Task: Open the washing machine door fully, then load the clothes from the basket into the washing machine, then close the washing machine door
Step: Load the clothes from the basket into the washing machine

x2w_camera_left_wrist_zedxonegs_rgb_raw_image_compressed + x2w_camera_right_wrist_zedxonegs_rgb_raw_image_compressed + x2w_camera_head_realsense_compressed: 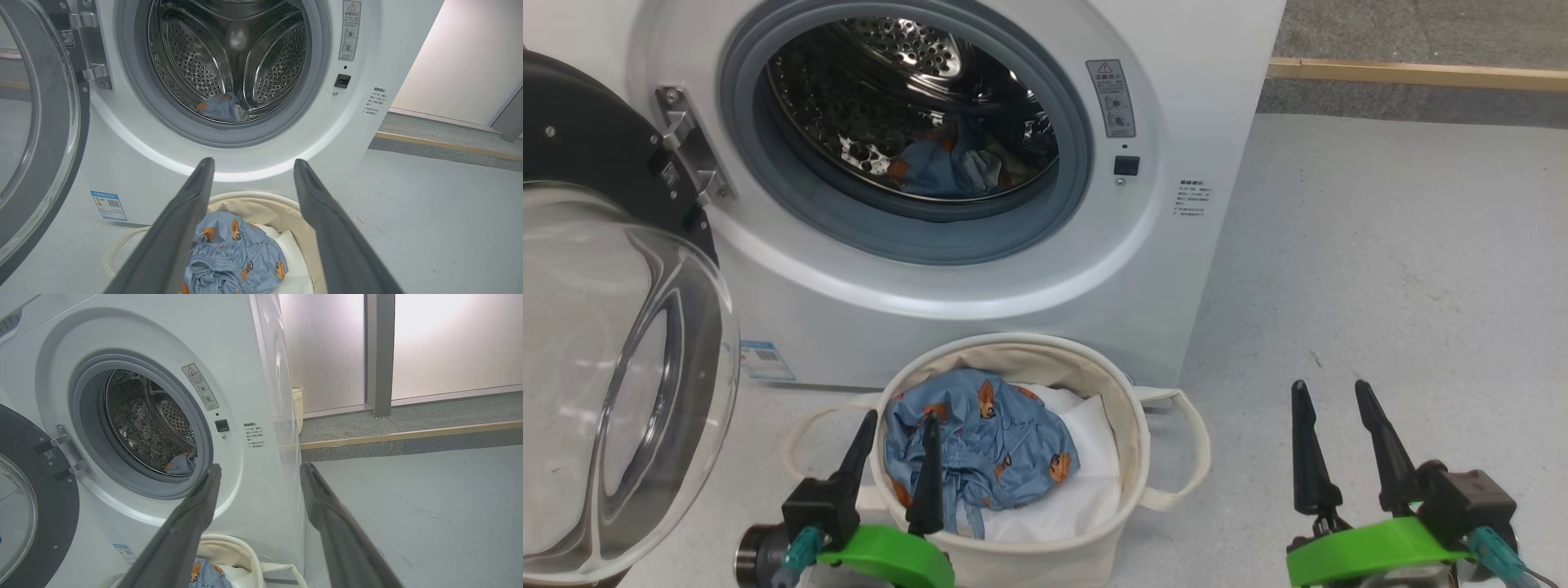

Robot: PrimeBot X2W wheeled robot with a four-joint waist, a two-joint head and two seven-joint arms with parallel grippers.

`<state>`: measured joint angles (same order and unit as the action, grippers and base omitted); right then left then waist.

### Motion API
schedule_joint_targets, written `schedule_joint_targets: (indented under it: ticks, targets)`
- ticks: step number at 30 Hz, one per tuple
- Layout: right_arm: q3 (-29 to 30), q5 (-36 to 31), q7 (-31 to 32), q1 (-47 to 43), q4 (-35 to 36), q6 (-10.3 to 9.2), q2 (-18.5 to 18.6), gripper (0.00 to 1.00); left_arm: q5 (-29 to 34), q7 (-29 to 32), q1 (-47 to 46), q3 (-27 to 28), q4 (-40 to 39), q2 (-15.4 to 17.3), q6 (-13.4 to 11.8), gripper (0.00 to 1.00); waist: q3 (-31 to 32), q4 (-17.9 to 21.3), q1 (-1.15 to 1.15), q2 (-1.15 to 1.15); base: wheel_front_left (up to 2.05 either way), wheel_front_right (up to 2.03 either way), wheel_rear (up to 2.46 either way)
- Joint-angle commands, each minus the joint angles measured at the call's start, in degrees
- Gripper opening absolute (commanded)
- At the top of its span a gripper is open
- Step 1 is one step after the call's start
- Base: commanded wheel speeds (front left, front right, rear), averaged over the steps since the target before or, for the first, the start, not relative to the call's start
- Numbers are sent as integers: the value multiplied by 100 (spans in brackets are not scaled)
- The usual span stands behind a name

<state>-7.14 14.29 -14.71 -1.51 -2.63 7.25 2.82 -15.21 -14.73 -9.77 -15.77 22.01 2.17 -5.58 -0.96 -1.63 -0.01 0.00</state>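
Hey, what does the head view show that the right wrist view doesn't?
Head view, not right wrist: the left tool, open near the basket. Right wrist, not head: a pale lattice bin beside frosted wall panels. Both: the washing machine door swung open, one blue garment in the drum, another blue garment in the basket.

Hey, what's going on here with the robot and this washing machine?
The robot is midway through loading laundry. The washing machine door is swung open, and one blue garment lies in the drum. A second garment, blue with orange motifs, is in the basket in front of the washing machine. The left hand, open, is poised over it; the right hand hangs open and empty above the floor.
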Motion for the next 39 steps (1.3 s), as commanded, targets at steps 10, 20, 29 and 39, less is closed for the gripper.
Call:
schedule_joint_targets:
  ticks: [10, 20, 29, 39]
  targets:
    - [-123, -16, -29, 93, 185, 24, 6, 100, 15, -27, -133, 141, -218, 71, -57, 100, 50, -65, 1, 0, 0, 0, 0]
    - [-118, -33, -29, 79, 159, 24, 6, 100, -4, -27, -89, 145, -226, 71, -74, 100, 78, -55, 1, 0, 0, 0, 0]
    - [379, -184, -29, 246, -84, 24, 6, 100, 43, -27, -277, 61, 85, 71, -25, 100, -327, 105, 1, 0, 0, 0, 0]
    - [436, -283, -29, 809, 474, 24, 6, 100, 122, -27, -1619, -107, 1559, 71, 217, 100, -1735, 228, 1, 0, 0, 0, 0]
